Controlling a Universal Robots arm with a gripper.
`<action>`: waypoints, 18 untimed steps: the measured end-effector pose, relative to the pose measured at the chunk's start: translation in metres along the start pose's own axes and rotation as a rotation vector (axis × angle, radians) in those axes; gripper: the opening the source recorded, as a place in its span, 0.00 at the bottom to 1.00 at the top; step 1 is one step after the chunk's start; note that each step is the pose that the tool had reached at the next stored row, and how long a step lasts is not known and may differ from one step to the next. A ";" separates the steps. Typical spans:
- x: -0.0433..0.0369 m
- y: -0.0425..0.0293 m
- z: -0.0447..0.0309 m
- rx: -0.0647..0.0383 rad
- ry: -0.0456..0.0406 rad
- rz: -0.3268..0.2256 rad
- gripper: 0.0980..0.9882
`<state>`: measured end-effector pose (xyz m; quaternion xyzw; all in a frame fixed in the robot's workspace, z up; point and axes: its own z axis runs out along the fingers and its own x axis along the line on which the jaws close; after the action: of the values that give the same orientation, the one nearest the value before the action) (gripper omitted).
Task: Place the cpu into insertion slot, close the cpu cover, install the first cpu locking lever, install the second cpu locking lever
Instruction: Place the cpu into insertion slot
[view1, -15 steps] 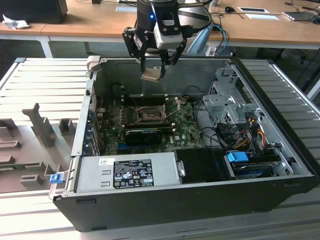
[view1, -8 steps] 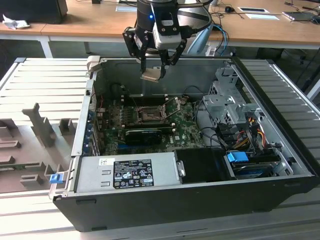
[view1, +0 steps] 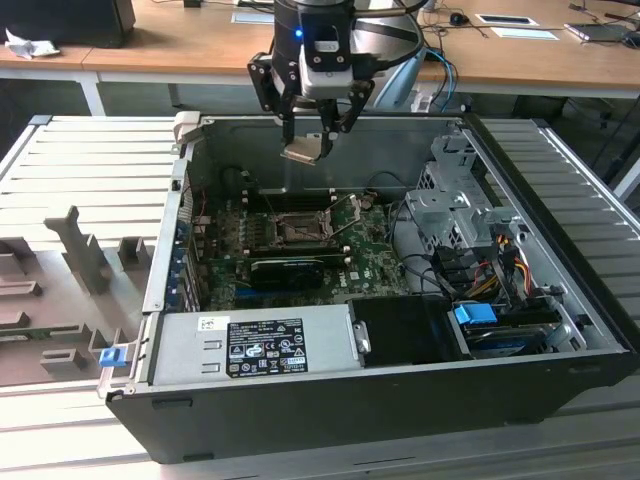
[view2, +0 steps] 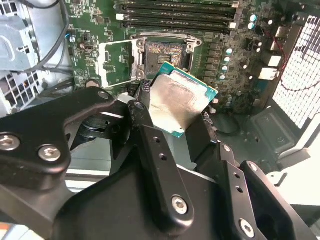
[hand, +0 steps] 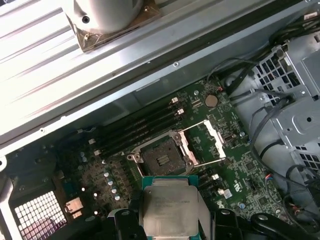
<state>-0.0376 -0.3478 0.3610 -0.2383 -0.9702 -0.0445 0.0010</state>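
Note:
My gripper (view1: 312, 140) hangs over the open computer case, shut on the cpu (view1: 303, 151), a flat square chip with a silver-grey top held by two opposite edges. In both wrist views the cpu (view2: 180, 102) (hand: 170, 205) sits between the black fingers (view2: 145, 125), tilted and well above the green motherboard (hand: 240, 170). The insertion slot (view1: 297, 228) (view2: 162, 52) (hand: 161, 156) lies open below and a little ahead of the chip, with its dark contact field bare. The cpu cover (view2: 117, 62) (hand: 207, 142), a silvery frame with a square window, is swung open beside the slot.
Long black memory slots (hand: 135, 127) run just behind the socket. A black expansion card (view1: 290, 268) and the grey power supply (view1: 260, 345) lie toward the case front. A metal drive cage (view1: 450, 200) with loose cables (view1: 500, 260) fills the exterior view's right side. Case walls surround everything.

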 end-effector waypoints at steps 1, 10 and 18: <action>0.0000 0.0000 0.0000 0.000 -0.0008 0.009 0.48; 0.0014 0.0017 0.0009 -0.004 -0.0091 0.109 0.48; 0.0015 0.0018 0.0013 -0.005 -0.0139 0.166 0.48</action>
<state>-0.0381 -0.3454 0.3599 -0.3182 -0.9469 -0.0451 -0.0027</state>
